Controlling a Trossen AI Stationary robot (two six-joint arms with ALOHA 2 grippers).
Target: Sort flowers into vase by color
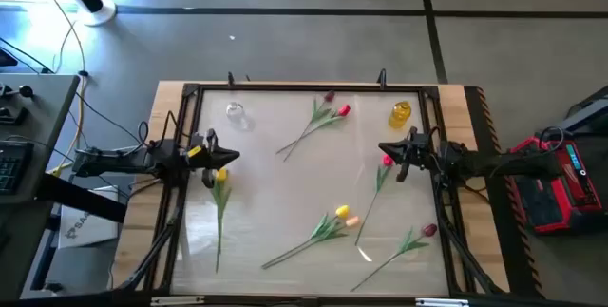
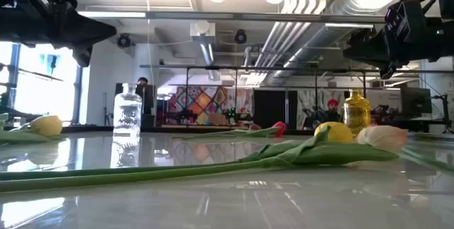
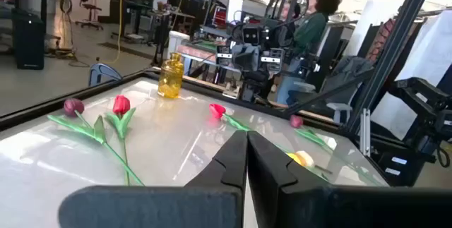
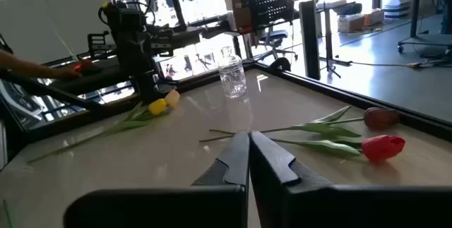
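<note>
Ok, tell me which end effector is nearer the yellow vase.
Right. The right end effector hangs shut just in front of the yellow vase at the table's far right; the left end effector sits across the table.

The high view looks straight down, taking in the whole table (image 1: 313, 202) and both arms. The low view sits at tabletop height, facing level across into the room beyond. Each wrist view looks forward across the table toward the opposite arm. The yellow vase (image 1: 400, 112) appears in the high, low and left wrist views; the clear vase (image 1: 235, 113) in the high, low and right wrist views
</note>
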